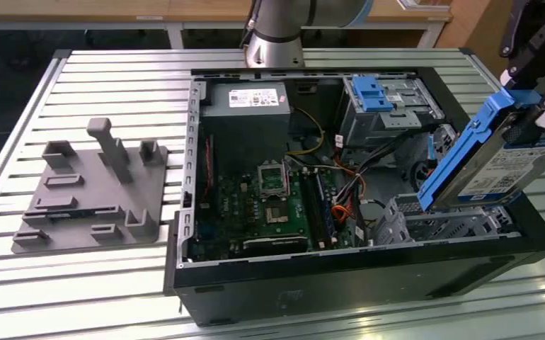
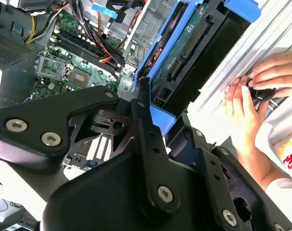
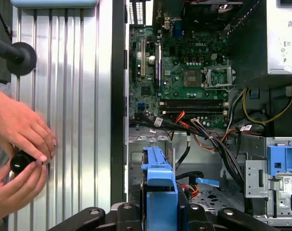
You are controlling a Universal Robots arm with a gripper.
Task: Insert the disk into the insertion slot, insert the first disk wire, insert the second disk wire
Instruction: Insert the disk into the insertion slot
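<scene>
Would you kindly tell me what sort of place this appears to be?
Likely a robotics lab or test bench for computer assembly: an open computer case lies on a slatted metal table, a grey fixture plate sits beside it, and the robot's hand holds the disk over the insertion slot.

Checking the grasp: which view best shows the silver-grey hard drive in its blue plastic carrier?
The exterior view: the silver-grey hard drive in its blue plastic carrier shows its labelled face, tilted. The second wrist view shows its circuit-board underside; the first wrist view, the carrier's end.

disk [image 3: 159, 175] partly hidden by jaws, arm [image 1: 274, 32] and person's hands [image 3: 21, 132] cropped
</scene>
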